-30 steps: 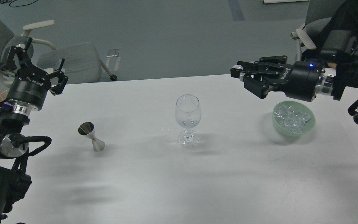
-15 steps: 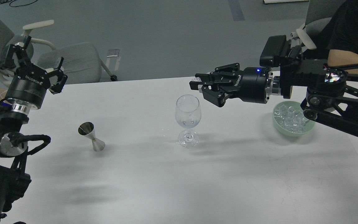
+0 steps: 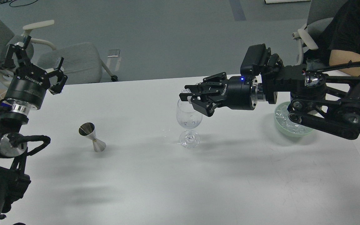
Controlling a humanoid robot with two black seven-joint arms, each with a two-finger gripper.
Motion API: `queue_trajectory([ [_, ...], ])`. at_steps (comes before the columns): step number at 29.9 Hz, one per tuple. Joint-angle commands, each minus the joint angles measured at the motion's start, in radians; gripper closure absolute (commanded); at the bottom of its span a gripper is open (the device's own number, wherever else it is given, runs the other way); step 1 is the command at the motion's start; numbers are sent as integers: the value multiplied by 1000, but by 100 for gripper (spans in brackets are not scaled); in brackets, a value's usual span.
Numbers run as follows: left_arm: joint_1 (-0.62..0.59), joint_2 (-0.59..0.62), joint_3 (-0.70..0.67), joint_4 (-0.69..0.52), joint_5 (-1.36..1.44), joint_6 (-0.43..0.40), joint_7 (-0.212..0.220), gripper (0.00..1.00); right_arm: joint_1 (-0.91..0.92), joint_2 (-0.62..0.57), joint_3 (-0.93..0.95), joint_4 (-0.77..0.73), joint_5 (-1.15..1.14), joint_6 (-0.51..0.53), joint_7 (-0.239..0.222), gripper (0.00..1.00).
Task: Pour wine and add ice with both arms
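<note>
A clear stemmed glass point(image 3: 189, 116) stands upright at the table's middle; a little clear liquid seems to glint low in its bowl. My right gripper point(image 3: 186, 94) hovers just over the glass rim, shut on a small whitish ice cube point(image 3: 184, 91). A pale green bowl point(image 3: 293, 132) of ice cubes point(image 3: 282, 115) sits to the right, partly hidden behind my right arm. A steel jigger point(image 3: 92, 137) stands at the left. My left gripper point(image 3: 41, 56) is open and empty, raised above the table's far left edge.
Grey office chairs point(image 3: 70, 61) stand beyond the table's far left edge. A person in black point(image 3: 348, 34) sits at the back right. The white table point(image 3: 180, 187) stretches toward me.
My right arm has swung left from above the green bowl to the glass rim, carrying the ice cube. The left arm has barely moved.
</note>
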State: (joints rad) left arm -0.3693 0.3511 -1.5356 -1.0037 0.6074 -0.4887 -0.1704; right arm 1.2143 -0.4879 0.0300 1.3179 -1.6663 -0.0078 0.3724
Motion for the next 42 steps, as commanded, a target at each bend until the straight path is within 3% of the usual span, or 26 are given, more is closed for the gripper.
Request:
queue_trajectory([
  [1, 1, 0, 2, 0, 0, 0, 0, 2, 2, 11, -2, -17, 2, 0, 0, 94],
  [16, -2, 5, 0, 0, -2, 0, -1, 2, 31, 69, -56, -52, 11, 0, 2, 79],
  [32, -11, 6, 0, 0, -2, 0, 0, 2, 37, 60, -56, -48, 22, -4, 2, 47],
  [37, -11, 5, 0, 0, -2, 0, 0, 2, 37, 55, -51, -48, 27, -8, 2, 46],
  [42, -11, 6, 0, 0, -2, 0, 2, 2, 37, 35, -2, -54, 69, -21, -6, 30],
])
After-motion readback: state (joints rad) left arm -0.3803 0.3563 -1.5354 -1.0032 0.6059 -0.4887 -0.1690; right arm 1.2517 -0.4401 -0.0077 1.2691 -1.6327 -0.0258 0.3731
